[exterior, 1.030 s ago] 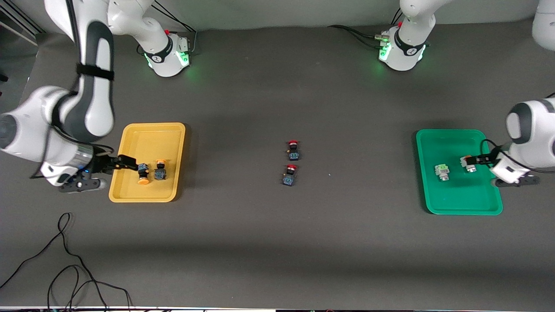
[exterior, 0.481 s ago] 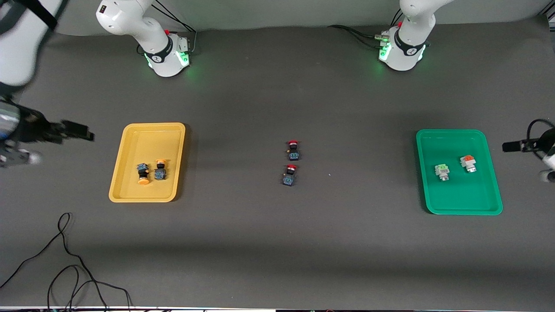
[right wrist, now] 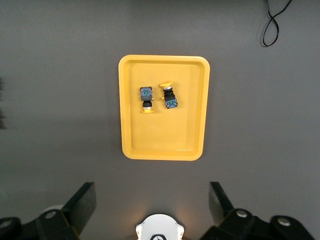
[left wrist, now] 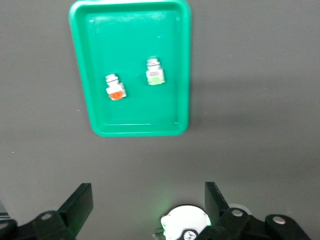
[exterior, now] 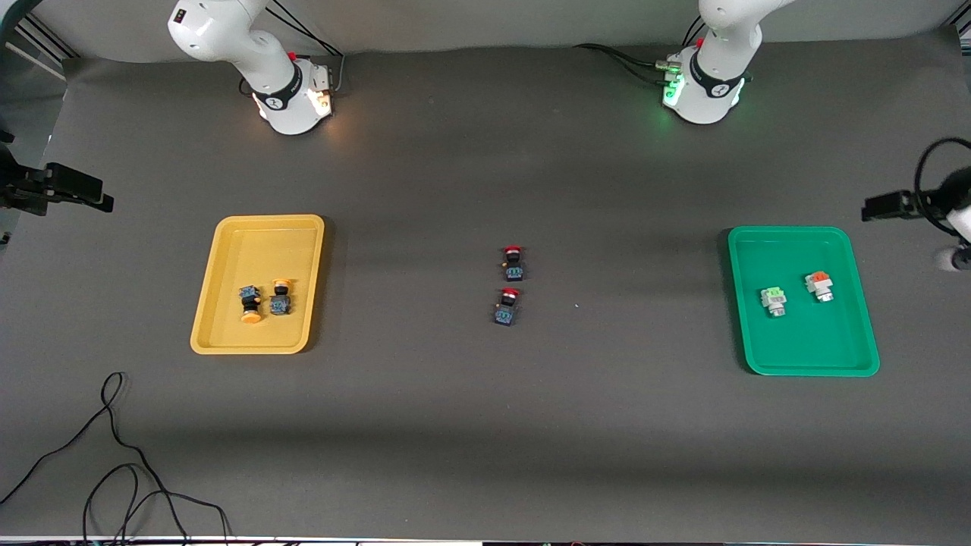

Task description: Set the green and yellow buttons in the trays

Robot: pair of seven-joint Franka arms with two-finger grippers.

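Left gripper (left wrist: 145,210) raised, jaws wide, empty; right gripper (right wrist: 150,207) likewise

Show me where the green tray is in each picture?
Front view: the green tray lies at the left arm's end of the table, holding two white switches.
Left wrist view: the green tray fills the upper part of the picture, seen from above.
Right wrist view: not in it; only the yellow tray shows.
Shared landmark: the orange-marked switch inside the green tray.

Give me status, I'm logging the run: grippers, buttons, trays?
Left gripper and right gripper open, empty. Two buttons in yellow tray, two in green tray. Red-capped switches mid-table, nothing blocking.
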